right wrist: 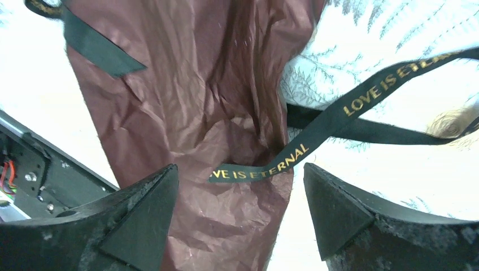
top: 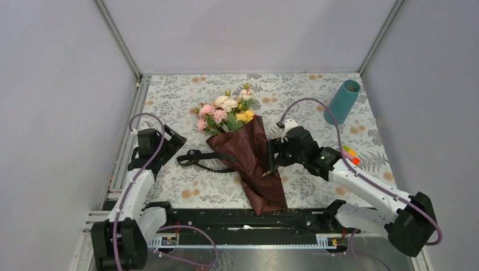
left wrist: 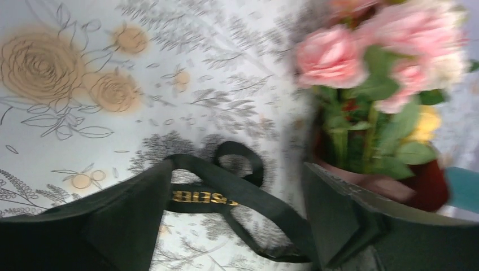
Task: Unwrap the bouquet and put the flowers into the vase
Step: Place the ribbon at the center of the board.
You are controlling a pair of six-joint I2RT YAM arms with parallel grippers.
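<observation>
**Operator:** Location of the bouquet point(top: 251, 161)?

**Technician:** It lies at the centre of the tablecloth point(top: 169, 101). The flowers point(top: 225, 110) point to the far side and the maroon paper tail points to the near edge. The black ribbon point(top: 199, 159) trails out to the left of the wrap.

**Operator:** Gripper status?

**Technician:** Left gripper point(left wrist: 237, 209): fingers spread, with a ribbon loop lying between them, unpinched. Right gripper point(right wrist: 240, 206): fingers spread, holding nothing, over the paper at the wrap's right side.

**Operator:** And the vase point(top: 342, 101)?

**Technician:** Far right corner, well apart from the bouquet.
</observation>
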